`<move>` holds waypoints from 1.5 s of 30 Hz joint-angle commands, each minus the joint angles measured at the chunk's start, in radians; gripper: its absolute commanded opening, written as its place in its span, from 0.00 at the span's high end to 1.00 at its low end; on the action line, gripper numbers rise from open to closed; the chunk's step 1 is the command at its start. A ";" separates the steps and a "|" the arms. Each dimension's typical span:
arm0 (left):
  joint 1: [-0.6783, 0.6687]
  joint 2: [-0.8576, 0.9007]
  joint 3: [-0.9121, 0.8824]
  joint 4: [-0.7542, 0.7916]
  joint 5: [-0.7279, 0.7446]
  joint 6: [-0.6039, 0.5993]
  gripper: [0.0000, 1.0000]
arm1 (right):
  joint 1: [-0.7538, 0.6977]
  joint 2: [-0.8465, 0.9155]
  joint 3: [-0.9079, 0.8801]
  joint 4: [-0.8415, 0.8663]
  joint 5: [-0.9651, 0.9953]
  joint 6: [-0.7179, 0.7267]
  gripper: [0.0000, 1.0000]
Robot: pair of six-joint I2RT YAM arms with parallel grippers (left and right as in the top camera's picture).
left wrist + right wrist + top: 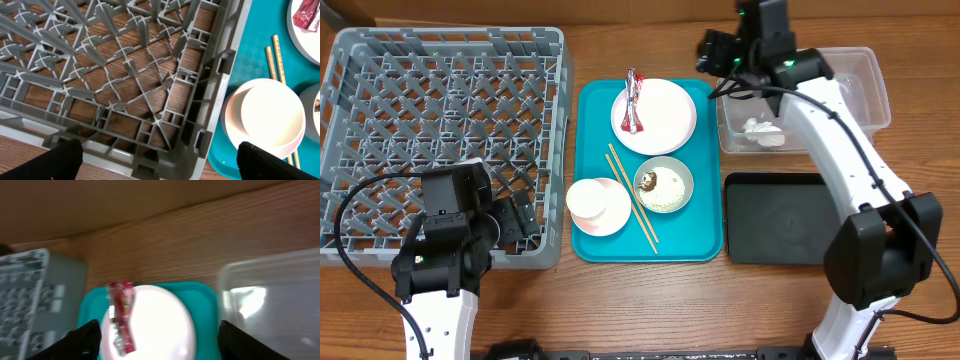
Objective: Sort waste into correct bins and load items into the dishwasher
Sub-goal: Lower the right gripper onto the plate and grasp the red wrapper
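The white plate (655, 116) on the teal tray carries the red-and-white wrapper (634, 104). The grey-green bowl (665, 186) holds rice and a brown lump (648, 182). The white cup (590, 196) sits in the pink bowl (610, 215). The chopsticks (632, 198) lie between the bowls. White tissue (761, 132) lies in the clear tub (855, 78). The black tray (780, 218) is bare. My right gripper (718, 48) (160, 330) is open and empty above the plate's (155, 325) far edge, near the wrapper (121, 319). My left gripper (515, 218) (160, 150) is open and empty over the grey rack's (440, 110) front right corner.
The teal tray (590, 100) lies between the rack and the two bins. In the left wrist view the rack wall (220, 90) is beside the pink bowl (265, 117) and chopsticks (272, 60). The right arm reaches over the clear tub (280, 300).
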 commanded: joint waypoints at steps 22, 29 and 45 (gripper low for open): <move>0.005 -0.003 0.024 0.004 -0.002 -0.010 0.00 | 0.270 0.329 0.004 0.201 0.108 -0.008 0.32; 0.005 -0.003 0.024 0.003 -0.002 -0.010 0.00 | 0.281 0.370 0.004 0.206 0.108 -0.008 0.39; 0.005 -0.003 0.024 0.003 -0.002 -0.010 0.00 | 0.287 0.384 -0.021 0.191 0.108 -0.008 0.50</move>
